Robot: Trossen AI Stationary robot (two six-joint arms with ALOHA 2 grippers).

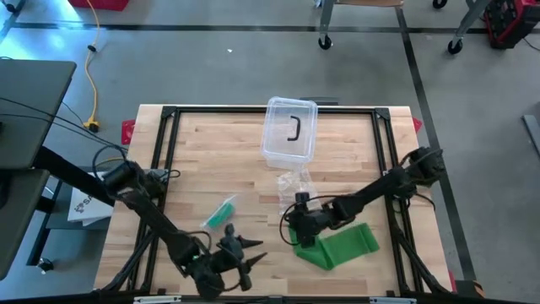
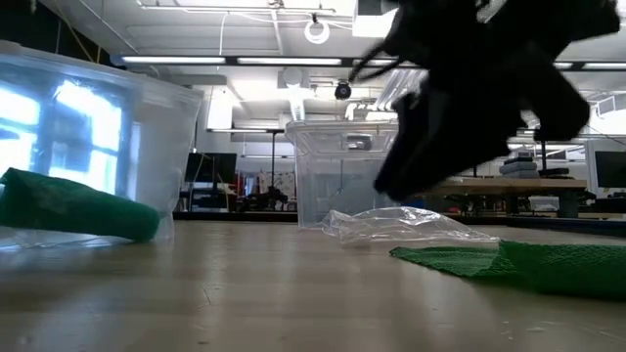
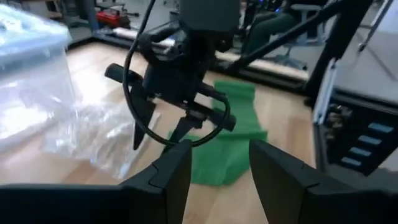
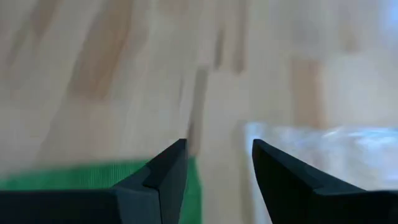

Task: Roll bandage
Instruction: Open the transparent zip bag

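On the wooden table (image 1: 219, 160), the green bandage (image 1: 342, 245) lies unrolled near the front right, its near end hidden under the right gripper (image 1: 297, 233), fingers parted and empty. The left gripper (image 1: 245, 253) hovers just beside, parted, empty. A clear bin (image 1: 289, 128) and crumpled plastic wrap (image 1: 294, 186) sit behind; the room beyond is blurred.

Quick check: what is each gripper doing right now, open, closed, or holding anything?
Left gripper: open, empty.
Right gripper: open, empty, above the green bandage.
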